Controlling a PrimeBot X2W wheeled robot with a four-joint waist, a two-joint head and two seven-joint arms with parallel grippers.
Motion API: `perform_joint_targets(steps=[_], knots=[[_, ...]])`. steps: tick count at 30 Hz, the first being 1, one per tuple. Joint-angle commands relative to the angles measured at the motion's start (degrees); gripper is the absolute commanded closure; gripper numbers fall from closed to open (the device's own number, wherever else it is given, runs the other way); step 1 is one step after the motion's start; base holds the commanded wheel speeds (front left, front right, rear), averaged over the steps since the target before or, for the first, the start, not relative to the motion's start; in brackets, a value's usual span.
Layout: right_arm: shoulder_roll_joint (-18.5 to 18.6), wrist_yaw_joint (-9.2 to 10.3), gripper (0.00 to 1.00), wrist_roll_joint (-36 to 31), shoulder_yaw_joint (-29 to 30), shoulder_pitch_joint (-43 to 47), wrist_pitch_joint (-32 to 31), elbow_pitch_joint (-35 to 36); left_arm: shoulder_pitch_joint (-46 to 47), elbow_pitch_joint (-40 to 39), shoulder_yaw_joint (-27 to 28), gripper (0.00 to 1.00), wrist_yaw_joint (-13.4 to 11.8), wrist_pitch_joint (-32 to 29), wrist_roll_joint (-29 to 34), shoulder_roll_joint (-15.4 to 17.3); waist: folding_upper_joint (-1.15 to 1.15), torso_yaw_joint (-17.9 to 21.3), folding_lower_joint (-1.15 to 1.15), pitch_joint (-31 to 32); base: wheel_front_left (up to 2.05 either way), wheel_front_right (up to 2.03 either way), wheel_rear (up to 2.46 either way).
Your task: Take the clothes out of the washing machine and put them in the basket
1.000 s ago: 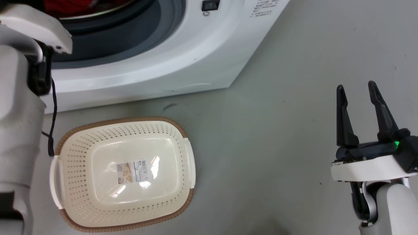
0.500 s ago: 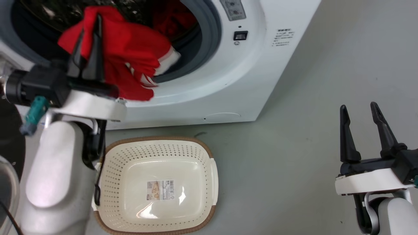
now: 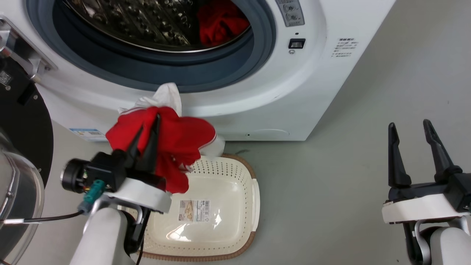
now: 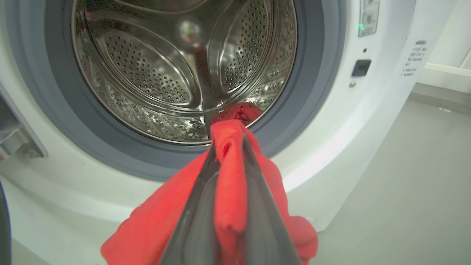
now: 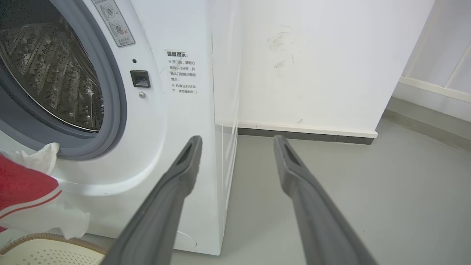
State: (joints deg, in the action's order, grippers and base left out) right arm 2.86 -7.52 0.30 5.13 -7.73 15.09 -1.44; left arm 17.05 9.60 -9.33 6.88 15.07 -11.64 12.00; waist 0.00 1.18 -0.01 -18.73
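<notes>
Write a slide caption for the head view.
The left gripper holds a red garment over the basket; another lies in the washing machine.

Item count, head view:
- washing machine (image 3: 257,92): 1, upper frame.
- basket (image 3: 230,171): 1, lower centre.
- clothes (image 3: 184,140): 2 red bundles, one centre left, second bundle (image 3: 219,22) at top.
- left pincer (image 3: 149,122), right pincer (image 3: 409,123): 2 in total.

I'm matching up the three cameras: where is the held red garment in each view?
Head view: garment left of centre, in the left pincer.
Left wrist view: bottom centre, between the fingers.
Right wrist view: lower left edge, above the basket rim.
Shared landmark: black latch on the washer.
</notes>
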Motion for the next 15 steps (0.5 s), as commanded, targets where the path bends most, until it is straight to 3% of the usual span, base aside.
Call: perform_joint_targets(steps=[1,15], knots=[[0.03,0.06,0.00,-0.42,0.20,-0.44,0.12,0.27,-0.20,0.33,-0.10,1.00,0.07,0.15,0.41,-0.16,0.00,-0.34,0.01,-0.94,0.00,0.00,0.00],[0.03,0.06,0.00,-5.39,2.01,-3.74,0.12,5.58,8.56,22.09,0.90,1.00,0.46,0.15,4.37,-3.08,0.00,-0.74,0.01,-17.51,0.00,0.00,0.00]])
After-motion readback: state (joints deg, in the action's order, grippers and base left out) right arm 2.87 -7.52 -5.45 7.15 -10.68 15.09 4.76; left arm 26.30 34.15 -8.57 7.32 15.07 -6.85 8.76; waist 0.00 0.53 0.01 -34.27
